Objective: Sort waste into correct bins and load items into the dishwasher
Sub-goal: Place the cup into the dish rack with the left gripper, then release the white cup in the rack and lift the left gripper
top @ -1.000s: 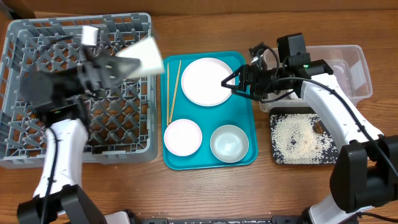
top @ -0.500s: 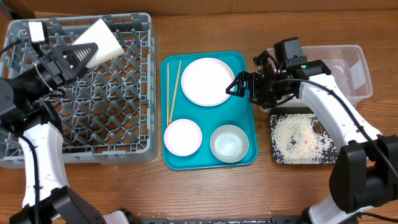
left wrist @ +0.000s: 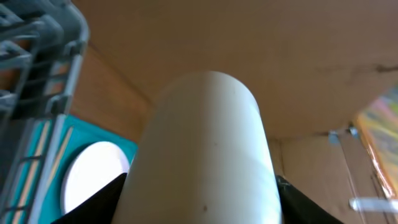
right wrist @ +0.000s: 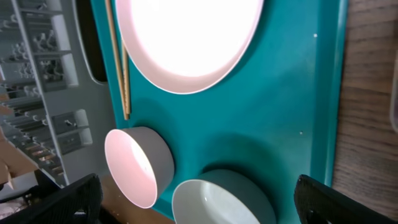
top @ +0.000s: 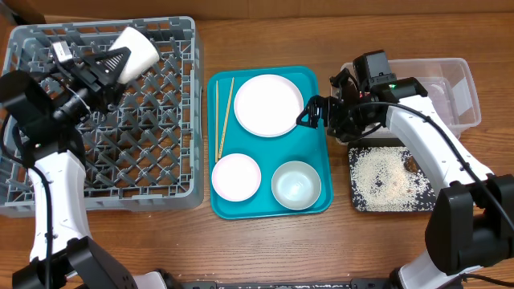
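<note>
Wood table [top: 257, 32]. Left hand [top: 111, 66] clenched on white cup [top: 138, 50], held tilted over far side of grey dish rack [top: 161, 160]. Right hand [top: 309, 112] released and empty, over right edge of teal tray [top: 317, 160], beside plate [top: 267, 104]. Two bowls [top: 236, 177] and chopsticks [top: 222, 116] on teal tray. Rice [top: 385, 172] on black tray [top: 356, 201], clear tub [top: 458, 96] behind it.

Cup [left wrist: 205, 143] near end beyond the left wrist view's bottom edge; plate [right wrist: 186, 37] top beyond the right wrist view's top edge.
</note>
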You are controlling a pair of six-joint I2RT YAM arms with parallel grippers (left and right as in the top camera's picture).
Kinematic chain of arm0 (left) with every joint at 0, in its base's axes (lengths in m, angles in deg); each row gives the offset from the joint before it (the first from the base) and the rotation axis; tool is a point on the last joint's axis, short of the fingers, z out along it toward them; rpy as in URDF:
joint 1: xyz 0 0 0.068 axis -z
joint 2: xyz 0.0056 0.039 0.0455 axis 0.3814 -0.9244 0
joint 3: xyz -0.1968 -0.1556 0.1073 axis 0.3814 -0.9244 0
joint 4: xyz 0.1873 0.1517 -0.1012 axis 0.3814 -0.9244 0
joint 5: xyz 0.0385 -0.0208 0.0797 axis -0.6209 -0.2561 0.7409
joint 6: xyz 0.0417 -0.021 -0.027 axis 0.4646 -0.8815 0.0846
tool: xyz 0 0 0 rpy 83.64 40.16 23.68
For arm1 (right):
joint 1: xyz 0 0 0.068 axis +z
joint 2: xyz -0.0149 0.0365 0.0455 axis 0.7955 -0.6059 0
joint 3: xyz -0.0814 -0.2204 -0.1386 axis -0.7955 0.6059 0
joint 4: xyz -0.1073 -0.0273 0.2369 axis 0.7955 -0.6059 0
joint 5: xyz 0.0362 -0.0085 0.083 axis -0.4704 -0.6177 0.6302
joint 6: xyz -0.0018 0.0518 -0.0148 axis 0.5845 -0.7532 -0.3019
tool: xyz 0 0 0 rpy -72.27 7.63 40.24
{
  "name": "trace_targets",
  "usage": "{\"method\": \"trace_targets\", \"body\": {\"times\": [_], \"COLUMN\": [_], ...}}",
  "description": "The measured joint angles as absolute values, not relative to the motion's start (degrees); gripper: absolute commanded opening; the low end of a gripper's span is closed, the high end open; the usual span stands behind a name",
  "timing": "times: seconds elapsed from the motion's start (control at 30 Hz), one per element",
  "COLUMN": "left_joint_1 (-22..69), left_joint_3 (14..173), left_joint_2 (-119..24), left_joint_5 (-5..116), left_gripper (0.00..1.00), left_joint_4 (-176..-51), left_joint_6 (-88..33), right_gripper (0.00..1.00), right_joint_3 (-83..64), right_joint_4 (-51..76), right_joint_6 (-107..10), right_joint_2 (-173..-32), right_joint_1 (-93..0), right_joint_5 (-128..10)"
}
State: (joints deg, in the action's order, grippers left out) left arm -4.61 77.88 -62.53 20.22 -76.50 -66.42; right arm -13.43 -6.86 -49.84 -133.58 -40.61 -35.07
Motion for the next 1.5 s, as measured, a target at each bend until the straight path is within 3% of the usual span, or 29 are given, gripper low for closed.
{"method": "trace_targets", "body": {"times": [0.43, 0.7, 1.0, 1.2, 1.5], "left_joint_1": [-1.90, 4.53, 7.24, 7.30, 11.48], "left_joint_3": [104.76, 110.42, 105.55, 96.13, 93.81], "left_joint_2": [-62.94, -62.97, -62.94, -63.16, -63.21], "left_joint_5": [45.90, 66.19, 79.93, 81.86, 82.56], "left_gripper": [0.36, 0.38, 0.36, 0.31, 0.35], "left_joint_4": [-136.37, -159.71, -162.07, -156.17, -156.74], "left_joint_6": [-32.87, -23.10, -22.51, -22.51, -22.53], "right_gripper": [1.00, 1.00, 1.00, 1.00, 1.00], "right_joint_3": [-13.41, -13.41, -13.41, -13.41, -13.41], "right_joint_4": [-7.91, -8.65, -8.65, -8.63, -8.63], "right_joint_6": [-49.87, -49.82, -49.82, -49.84, -49.84], "right_joint_2": [-133.58, -133.58, -133.58, -133.58, -133.58], "right_joint_1": [-40.61, -40.61, -40.61, -40.61, -40.61], "right_joint_5": [-36.23, -36.47, -36.49, -36.49, -36.47]}}
